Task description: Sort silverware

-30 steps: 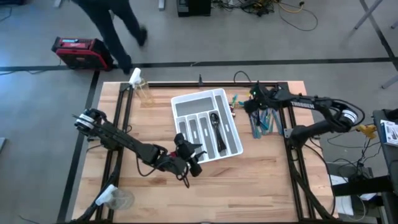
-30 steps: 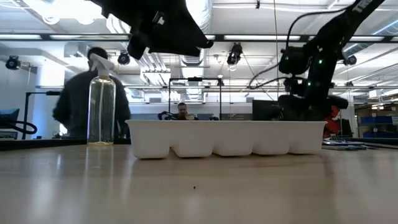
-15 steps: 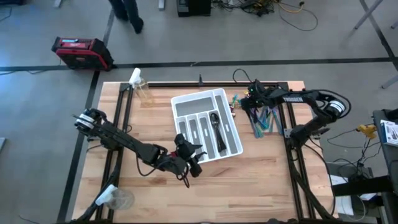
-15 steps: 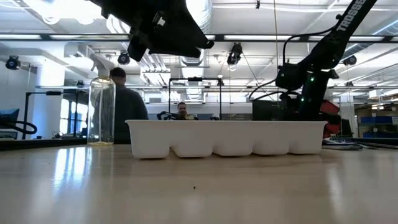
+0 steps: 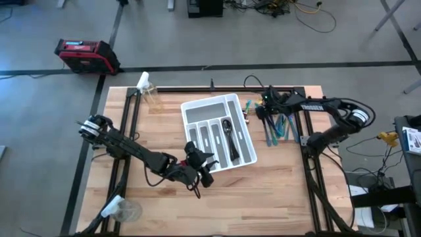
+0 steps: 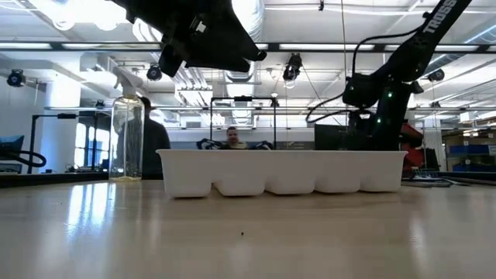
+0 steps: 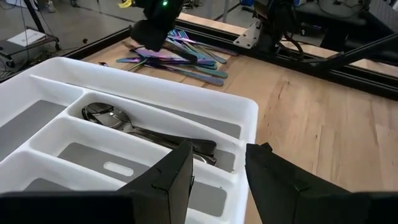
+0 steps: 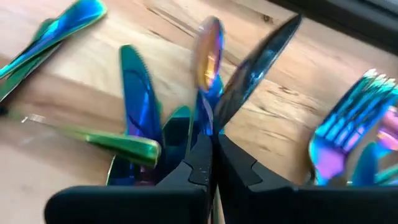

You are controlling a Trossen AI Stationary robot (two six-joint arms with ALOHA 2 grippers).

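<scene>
I see a pale wooden plank table [image 5: 283, 178] with a dark metal frame along its edges. Near the middle of its far edge sits a smooth white plastic cutlery tray [image 5: 197, 108], rectangular with rounded corners, split into several long slots and one cross slot. One long slot near the tray's right side holds dark, glossy spoons [image 5: 229, 135], their oval bowls toward the far end. The rest of the silverware [image 5: 279, 126] lies loose in a small heap on the bare wood near the table's far right corner, just beside the tray's right side: slim, polished pieces with an iridescent teal, blue and purple sheen, forks, spoons and flat knife blades crossing one another. My right gripper [image 5: 263, 113] is down over the heap's near-tray side; in its wrist view the dark fingers [image 8: 239, 171] are pressed together around a dark blade-shaped piece, with iridescent pieces just beside it. My left gripper [image 5: 205, 172] waits at the tray's near corner, above the table, its two blocky black fingers [image 7: 168, 180] apart and holding nothing. A clear spray bottle [image 5: 150, 94] with a white trigger head stands near the far left corner, and a clear round container [image 5: 125, 210] sits by the near left corner.
</scene>
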